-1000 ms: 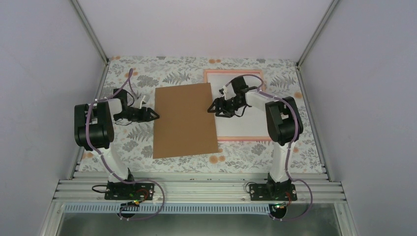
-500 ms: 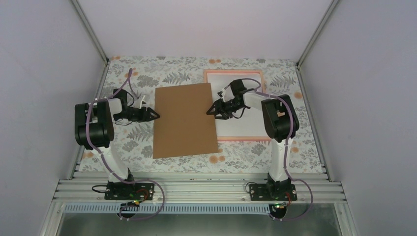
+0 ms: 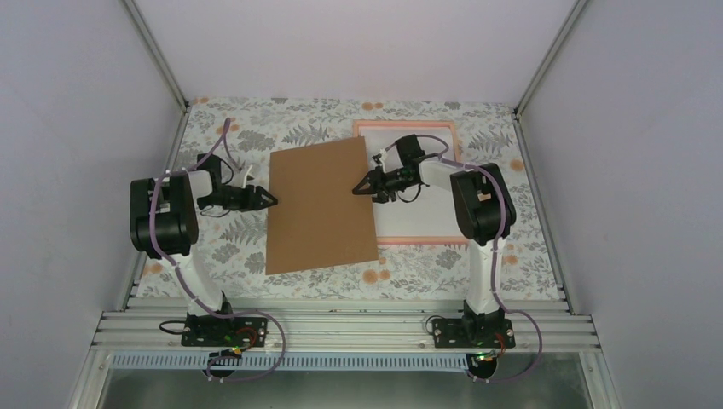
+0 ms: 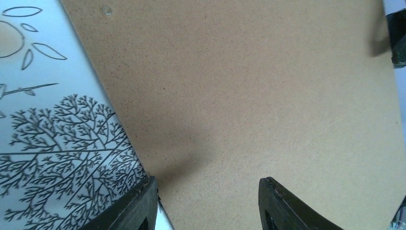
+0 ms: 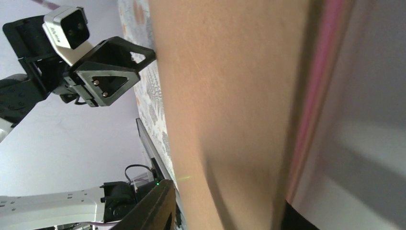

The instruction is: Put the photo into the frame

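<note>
- A floral tablecloth (image 3: 230, 247), pale with grey fern leaves and small orange blossoms, covers the table between plain lilac walls.
- A brown backing board (image 3: 320, 213) lies at the middle of the table, turned slightly askew. Its right edge overlaps the left side of the frame.
- The frame (image 3: 418, 242), a thin pink rectangle, lies flat on the far right part of the table, under the right arm. A white mat (image 3: 418, 221) fills its inside.
- The photo shows in no view, so where it lies cannot be told.
- The left gripper (image 3: 271, 198) is at the board's left edge, about halfway along it. Its wrist view shows two black fingers (image 4: 143, 201) about half apart with nothing between them, and board and fern print beneath.
- The right gripper (image 3: 358, 189) is at the board's right edge, about halfway along it, and is rolled on its side.
- The right wrist view looks low across the brown surface, with the pink strip beside it. The jaws are part-way apart, one finger on each side of the board's edge, and not pressed onto it.
</note>
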### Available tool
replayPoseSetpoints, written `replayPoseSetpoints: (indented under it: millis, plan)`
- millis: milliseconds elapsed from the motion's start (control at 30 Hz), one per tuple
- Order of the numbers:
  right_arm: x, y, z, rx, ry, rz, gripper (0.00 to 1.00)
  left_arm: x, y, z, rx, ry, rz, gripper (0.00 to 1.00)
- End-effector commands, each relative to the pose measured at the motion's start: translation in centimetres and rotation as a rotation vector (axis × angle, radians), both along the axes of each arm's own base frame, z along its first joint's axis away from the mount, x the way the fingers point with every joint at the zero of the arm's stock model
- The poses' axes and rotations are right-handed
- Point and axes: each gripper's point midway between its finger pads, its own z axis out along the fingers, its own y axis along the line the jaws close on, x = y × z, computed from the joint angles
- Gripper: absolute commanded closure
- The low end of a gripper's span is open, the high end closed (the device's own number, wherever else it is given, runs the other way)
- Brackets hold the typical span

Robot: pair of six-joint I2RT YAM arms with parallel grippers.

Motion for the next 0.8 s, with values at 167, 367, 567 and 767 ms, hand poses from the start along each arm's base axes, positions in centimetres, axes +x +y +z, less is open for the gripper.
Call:
replayPoseSetpoints:
  millis: [167,367,567,767]
  plan:
    - [0.5,3.2,4.1,0.121,-0.087,0.084,0.91,-0.1,-1.1,1.6,0.018,-0.047,-0.062,0.46]
    - [2.8,3.1,12.8,0.154,-0.418,0.079,0.96,4.0,2.4,9.6,0.094,-0.237,0.015,0.33]
    - [4.7,3.3,24.4,0.224,-0.804,0.06,0.96,7.8,9.4,22.1,0.183,-0.483,0.242,0.0]
    - [4.7,1.8,33.4,0.154,-1.257,0.049,0.96,9.7,13.5,31.1,0.301,-0.641,0.371,0.0]
